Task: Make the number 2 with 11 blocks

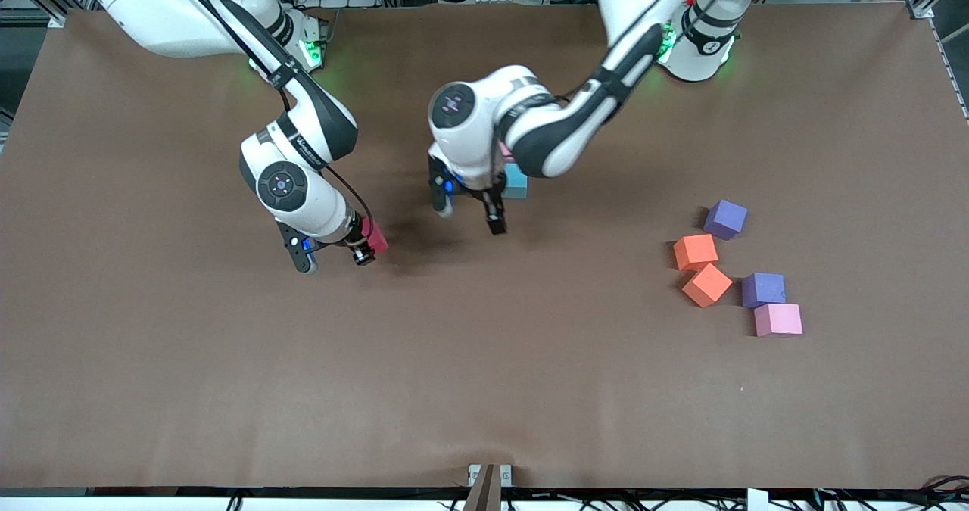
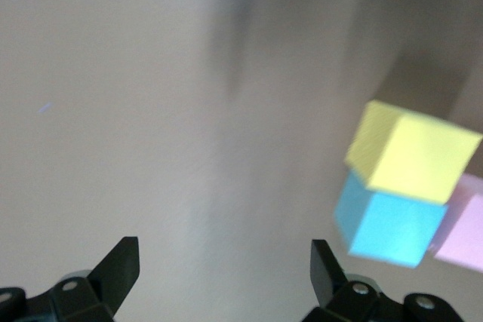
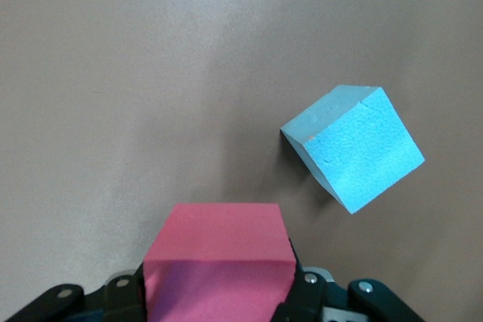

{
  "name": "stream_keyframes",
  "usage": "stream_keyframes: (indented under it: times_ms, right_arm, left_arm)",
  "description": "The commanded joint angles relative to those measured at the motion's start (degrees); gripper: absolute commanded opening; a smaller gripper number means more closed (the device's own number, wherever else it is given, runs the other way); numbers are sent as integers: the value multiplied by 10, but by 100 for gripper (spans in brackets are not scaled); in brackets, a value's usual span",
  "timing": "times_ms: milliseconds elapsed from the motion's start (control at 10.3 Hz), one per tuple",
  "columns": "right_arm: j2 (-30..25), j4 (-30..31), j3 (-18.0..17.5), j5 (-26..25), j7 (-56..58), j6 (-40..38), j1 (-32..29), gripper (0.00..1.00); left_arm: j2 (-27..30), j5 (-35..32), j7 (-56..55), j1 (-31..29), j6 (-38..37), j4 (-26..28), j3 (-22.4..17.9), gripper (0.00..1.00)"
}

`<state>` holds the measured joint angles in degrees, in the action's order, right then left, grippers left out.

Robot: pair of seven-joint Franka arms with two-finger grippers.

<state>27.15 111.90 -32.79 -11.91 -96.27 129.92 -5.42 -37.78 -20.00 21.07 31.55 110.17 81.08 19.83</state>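
Observation:
My right gripper [image 1: 373, 240] is shut on a red block [image 1: 375, 235], held well above the table; in the right wrist view the red block [image 3: 217, 262] fills the jaws. A tilted light blue block [image 3: 355, 145] lies on the table close to it. My left gripper [image 1: 469, 216] hangs open over the middle of the table with nothing between its fingers [image 2: 121, 269]. Beside it are a yellow block [image 2: 411, 152], a light blue block [image 2: 385, 224] and a pink block [image 2: 464, 235]. The front view shows only the light blue block [image 1: 516, 182] and an edge of the pink block; the left arm hides the rest.
Loose blocks lie toward the left arm's end of the table: a purple block [image 1: 725, 219], two orange blocks [image 1: 695, 251] [image 1: 707, 285], a second purple block [image 1: 763, 289] and a pink block [image 1: 778, 319]. The brown table [image 1: 484, 390] has a small fixture at its near edge [image 1: 489, 477].

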Motion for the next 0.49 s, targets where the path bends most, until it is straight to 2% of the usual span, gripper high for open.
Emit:
stream_keyframes:
  times_ms: [0, 291, 389]
  right_arm:
    - [-17, 15, -1, 8, -52, 6, 22, 0]
    - [-13, 24, -1, 8, -129, 22, 64, 0]
    - [-11, 33, -1, 7, -156, 37, 74, 0]
  left_arm:
    - [50, 53, -2, -101, -14, 14, 6, 100]
    - [64, 59, -18, -213, -35, 13, 0, 100]
    - [62, 60, -27, -234, -35, 12, 0, 100]
